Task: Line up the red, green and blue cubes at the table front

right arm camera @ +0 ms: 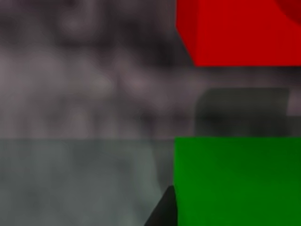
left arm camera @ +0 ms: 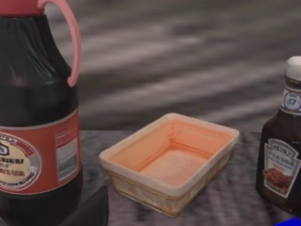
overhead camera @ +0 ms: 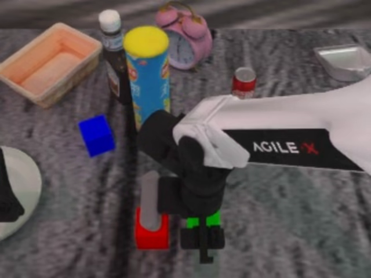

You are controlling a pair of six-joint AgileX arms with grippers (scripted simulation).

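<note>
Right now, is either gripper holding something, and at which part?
The right gripper stands over the green cube beside the red cube, but whether it grips cannot be told. The left arm is parked at the table's left edge.

Chip can (overhead camera: 148,75) crowds blue cube (overhead camera: 97,135) (right side); front approach open.

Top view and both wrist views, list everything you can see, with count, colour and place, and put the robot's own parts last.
red cube: one, red, table front, beside the green cube
green cube: one, green, table front, under the right gripper
blue cube: one, blue, left of centre
chips tube: one, blue with yellow lid, centre back
sauce bottle: one, dark, white cap, beside the tube
basket: one, orange, back left
alarm clock: one, pink, back
soda can: one, red
tray: one, white, back right
table: grey cloth
right gripper: black, over the green cube
left arm: parked, left edge
</note>
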